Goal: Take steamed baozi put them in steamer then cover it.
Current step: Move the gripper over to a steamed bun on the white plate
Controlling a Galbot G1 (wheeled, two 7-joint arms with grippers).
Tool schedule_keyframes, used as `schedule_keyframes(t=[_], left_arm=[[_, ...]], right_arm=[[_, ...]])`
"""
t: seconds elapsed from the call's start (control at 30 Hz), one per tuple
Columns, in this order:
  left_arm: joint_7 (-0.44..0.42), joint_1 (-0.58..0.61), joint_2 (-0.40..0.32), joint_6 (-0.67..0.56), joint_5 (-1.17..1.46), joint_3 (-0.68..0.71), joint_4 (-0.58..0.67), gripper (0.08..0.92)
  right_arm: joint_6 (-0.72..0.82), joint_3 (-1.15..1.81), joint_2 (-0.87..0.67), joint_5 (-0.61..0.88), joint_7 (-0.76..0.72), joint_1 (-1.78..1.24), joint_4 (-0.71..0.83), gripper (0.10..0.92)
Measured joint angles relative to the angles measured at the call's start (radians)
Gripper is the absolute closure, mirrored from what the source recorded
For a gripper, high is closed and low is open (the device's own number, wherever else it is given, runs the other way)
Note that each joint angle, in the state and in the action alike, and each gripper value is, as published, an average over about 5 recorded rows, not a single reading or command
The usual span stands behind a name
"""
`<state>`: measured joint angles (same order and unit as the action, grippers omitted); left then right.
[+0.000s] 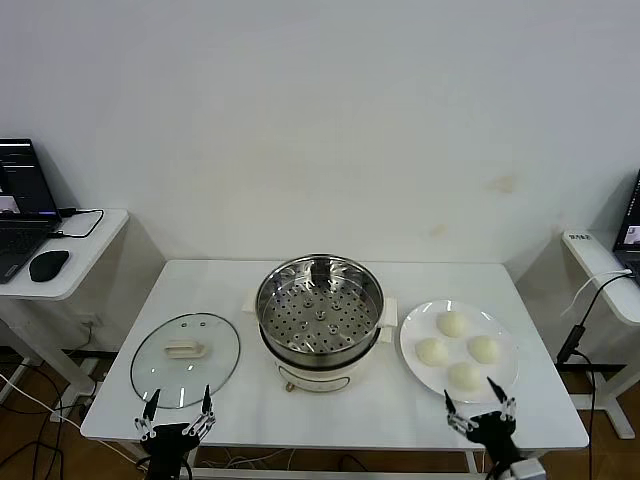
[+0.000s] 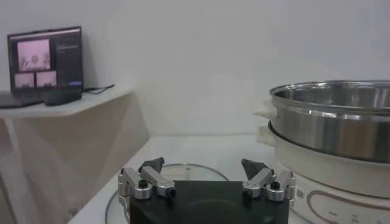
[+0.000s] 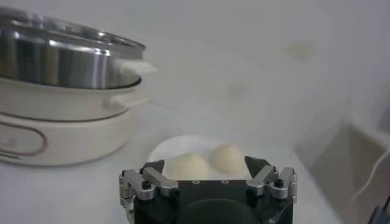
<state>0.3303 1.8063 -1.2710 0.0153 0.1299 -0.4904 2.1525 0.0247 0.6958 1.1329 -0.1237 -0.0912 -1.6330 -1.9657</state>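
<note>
Several cream-white baozi [image 1: 452, 324] lie on a white plate [image 1: 418, 327] at the table's right. The steel steamer [image 1: 319, 300] stands empty on its cream pot base [image 1: 318, 377] at the table's middle. The glass cover [image 1: 185, 358] lies flat at the left with its cream handle up. My left gripper [image 1: 179, 405] is open at the front edge, just before the cover [image 2: 167, 171]. My right gripper [image 1: 480, 400] is open at the front edge, just before the plate; two baozi [image 3: 190, 165] show past its fingertips [image 3: 154, 167] in the right wrist view.
A side desk [image 1: 70, 262] with a laptop [image 1: 20, 210] and mouse [image 1: 48, 264] stands at the far left. Another desk [image 1: 600, 268] with cables is at the far right. A white wall is behind the table.
</note>
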Motion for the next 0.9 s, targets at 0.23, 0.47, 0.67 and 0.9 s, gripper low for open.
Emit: schedule_keyframes(t=[0.23,0.47,0.67,0.9], left_arm=[[-0.004,-0.007,-0.003,0.015,-0.039,-0.009,-0.008,0.177],[0.000,-0.026,-0.007,0.020,-0.064,-0.011,-0.015,0.177],[0.002,-0.034,-0.002,0.023,-0.075,-0.014,-0.025,0.177],[0.004,-0.042,0.005,0.025,-0.081,-0.022,-0.029,0.177]], right_arm=[[0.030,-0.011,-0.147,-0.118,-0.081,0.125,0.068,0.203],[0.046,-0.090,-0.340,-0.205,-0.240,0.329,0.181,0.203],[0.067,-0.260,-0.484,-0.209,-0.390,0.565,0.294,0.203],[0.078,-0.566,-0.569,-0.157,-0.565,0.884,0.428,0.203]])
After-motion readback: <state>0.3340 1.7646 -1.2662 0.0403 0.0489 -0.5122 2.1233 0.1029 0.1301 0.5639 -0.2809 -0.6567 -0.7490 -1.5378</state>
